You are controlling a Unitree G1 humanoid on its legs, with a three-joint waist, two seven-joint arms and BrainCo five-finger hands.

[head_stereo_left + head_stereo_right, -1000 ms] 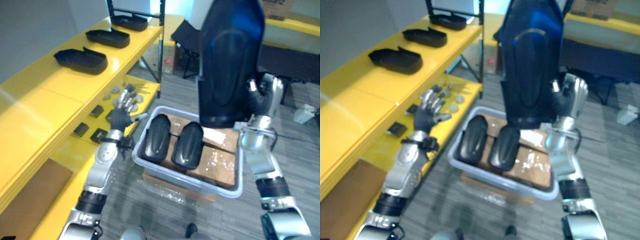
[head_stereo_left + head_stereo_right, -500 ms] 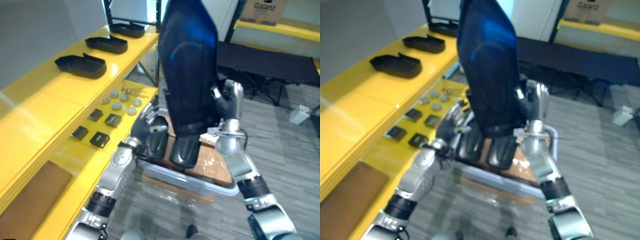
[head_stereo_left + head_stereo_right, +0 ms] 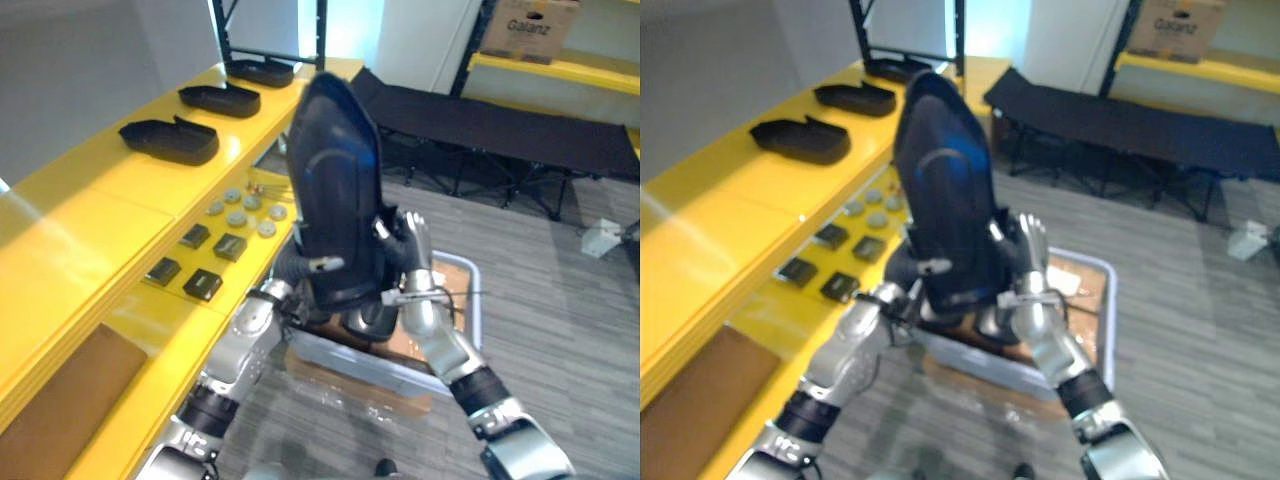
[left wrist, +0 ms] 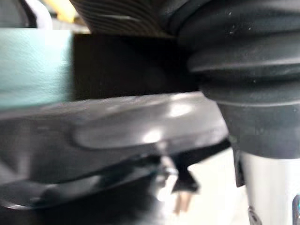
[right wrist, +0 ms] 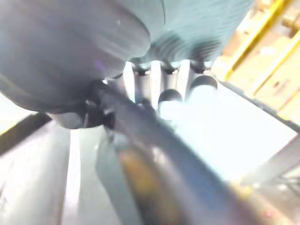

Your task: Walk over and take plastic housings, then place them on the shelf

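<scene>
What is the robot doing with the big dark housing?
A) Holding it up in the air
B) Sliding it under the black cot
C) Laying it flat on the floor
A: the housing stands upright above the grey bin. The right hand has its fingers on one edge, and the left hand is at the other side.

Right hand (image 3: 405, 255) has swung the plastic housing (image 3: 335, 190) toward the shelf (image 3: 120, 195); left hand (image 3: 292, 268) has come in up to it.
</scene>
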